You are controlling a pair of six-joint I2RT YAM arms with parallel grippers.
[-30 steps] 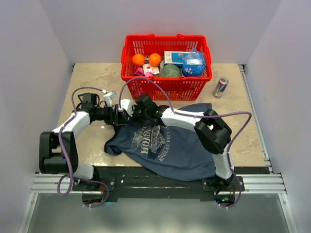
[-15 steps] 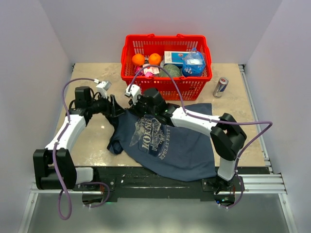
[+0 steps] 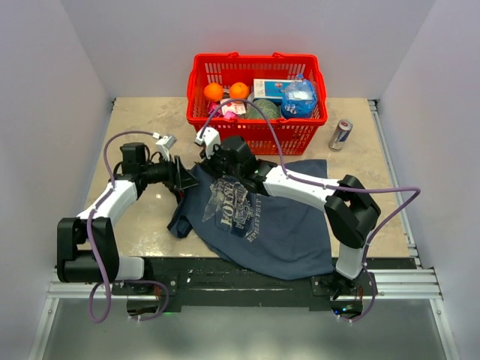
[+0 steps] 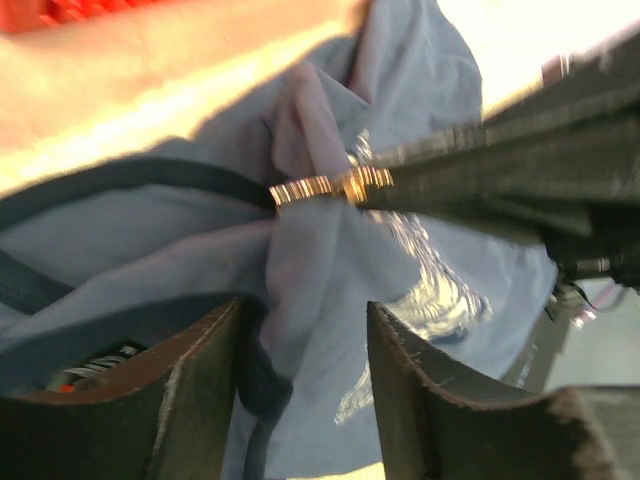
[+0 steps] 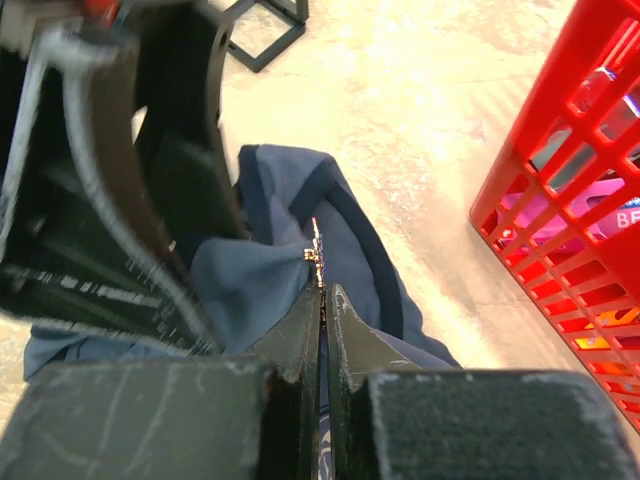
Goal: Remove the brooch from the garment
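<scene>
Since a second ago my left gripper has risen a little, and the shirt's printed front looks much the same as before.

Under everything is the table (image 3: 142, 120), pale and marbled. The garment (image 3: 277, 225), a dark blue T-shirt with a light print, sprawls over the near edge of it between the two arm bases, its collar end drawn up toward the wrists. Behind it the red basket (image 3: 259, 135) sits against the far wall, with two oranges (image 3: 214, 91) and some packets inside. A drinks can (image 3: 340, 135) stands upright just beside the basket on the right.

My left gripper (image 4: 300, 330) has a thick fold of the garment bunched between its fingers (image 4: 190, 390) and is closing on that cloth. The right gripper (image 5: 322, 290) comes in from the other side, its fingers pressed together on the brooch (image 4: 325, 187), a thin gold bar. In the right wrist view the brooch (image 5: 317, 250) sticks out just past the fingertips, and it touches a peak of blue fabric there. Whether the pin has come free of the cloth I cannot tell.
</scene>
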